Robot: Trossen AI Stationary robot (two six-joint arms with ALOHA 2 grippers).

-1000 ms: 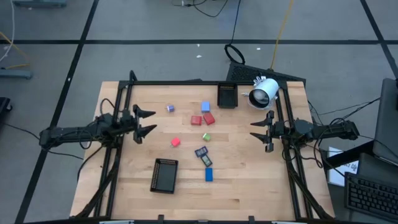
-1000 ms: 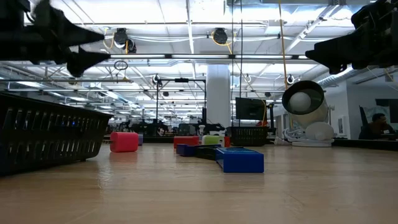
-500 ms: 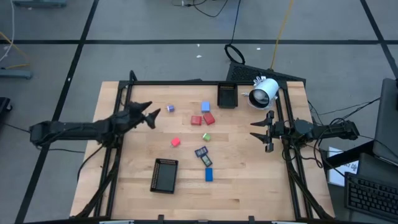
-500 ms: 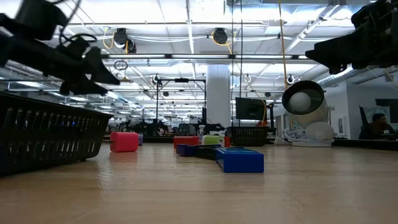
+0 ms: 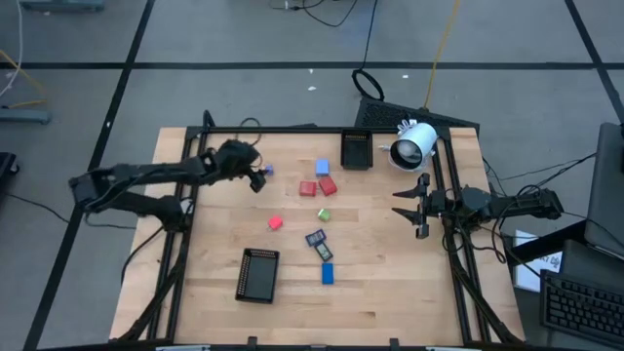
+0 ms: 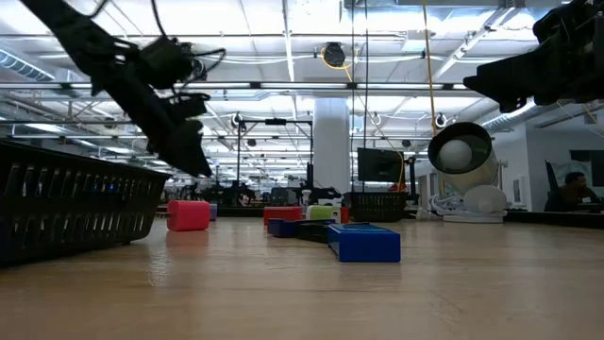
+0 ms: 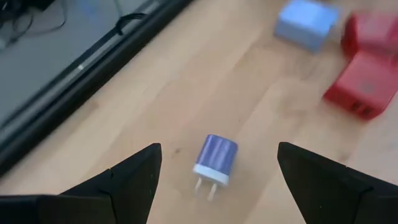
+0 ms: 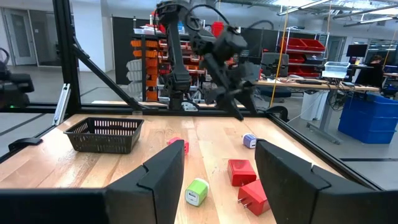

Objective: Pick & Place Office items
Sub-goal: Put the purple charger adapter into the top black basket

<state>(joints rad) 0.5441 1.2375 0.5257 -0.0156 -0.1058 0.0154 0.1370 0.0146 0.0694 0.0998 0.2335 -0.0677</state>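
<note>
The high view looks straight down, the low view level across the table [image 5: 390,283]; both wrist views share the purple plug [image 7: 216,160].

Between the spread jaws of the left gripper [image 5: 258,177], just ahead of the tips: plug cube [image 7: 216,163], down on the table [image 5: 390,292]. Farther ahead of those jaws, off to one side: single block [image 7: 308,23], then a pair of blocks [image 7: 360,87] side by side. Well ahead of the right gripper [image 5: 400,202], in line with its parted jaws: small block [image 8: 197,191], the pair just beside it. Behind these, off to one side: near tray [image 8: 104,134]. Beside the right jaws, toward the table's far edge: far tray [image 5: 356,149] and cylindrical device [image 5: 413,144].
</note>
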